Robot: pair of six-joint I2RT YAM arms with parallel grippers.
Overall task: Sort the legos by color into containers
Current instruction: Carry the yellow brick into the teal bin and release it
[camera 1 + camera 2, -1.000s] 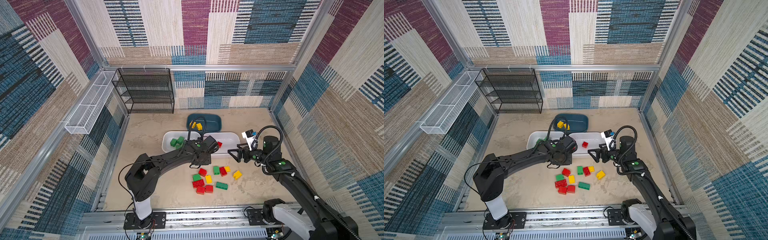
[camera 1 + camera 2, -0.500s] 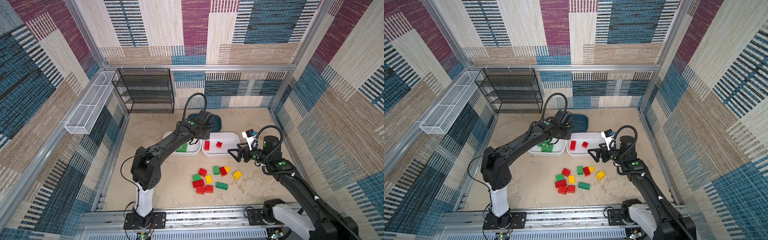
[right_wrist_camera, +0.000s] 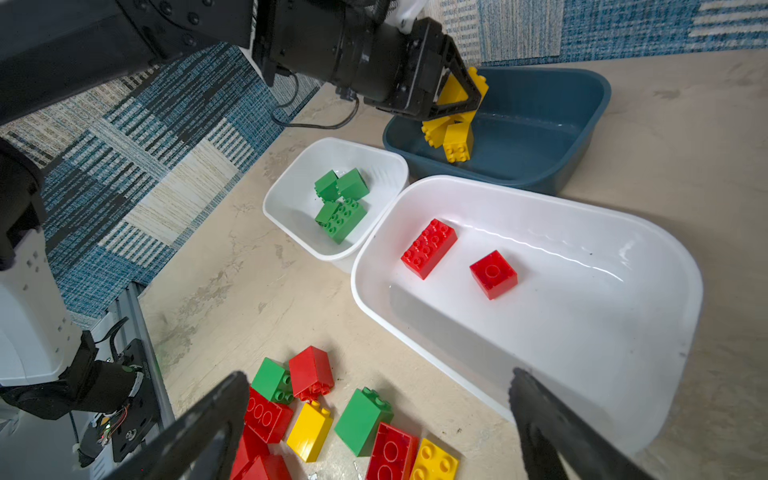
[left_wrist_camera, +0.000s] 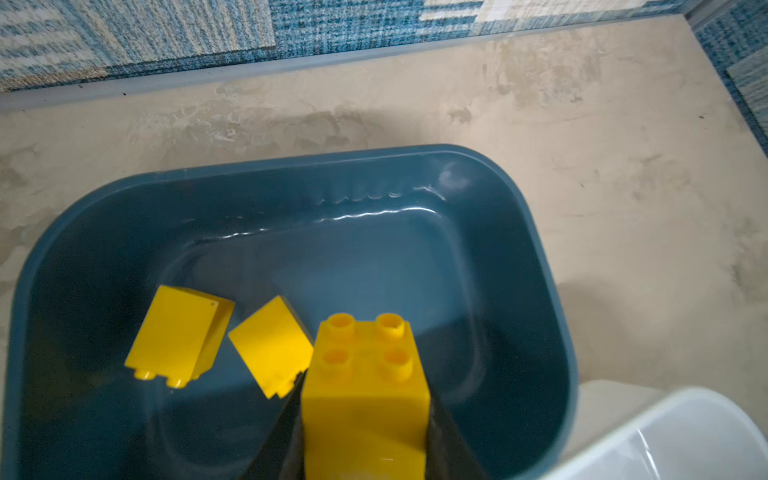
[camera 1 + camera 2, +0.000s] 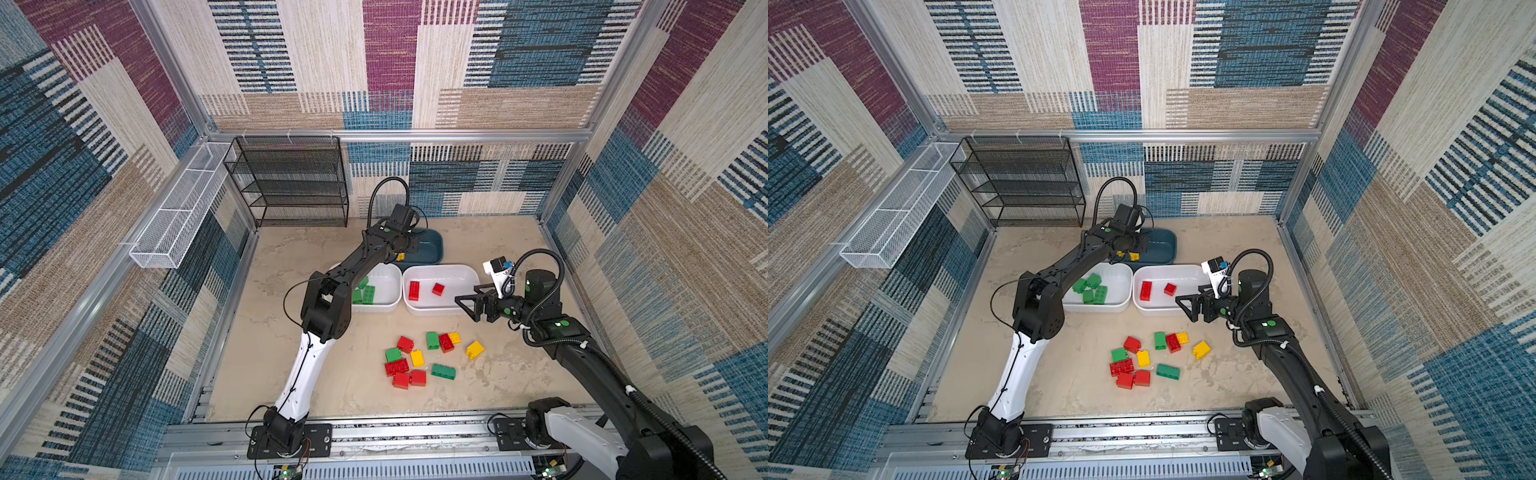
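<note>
Left pincer tight on yellow brick over teal tub, clear only in wrist views; right pincer wide.

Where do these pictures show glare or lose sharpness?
Left wrist view: a wavy white glare on the inner wall of the teal tub; the gripped yellow brick is soft at its near end. Right wrist view: a bright streak across the white tub holding red bricks.
</note>
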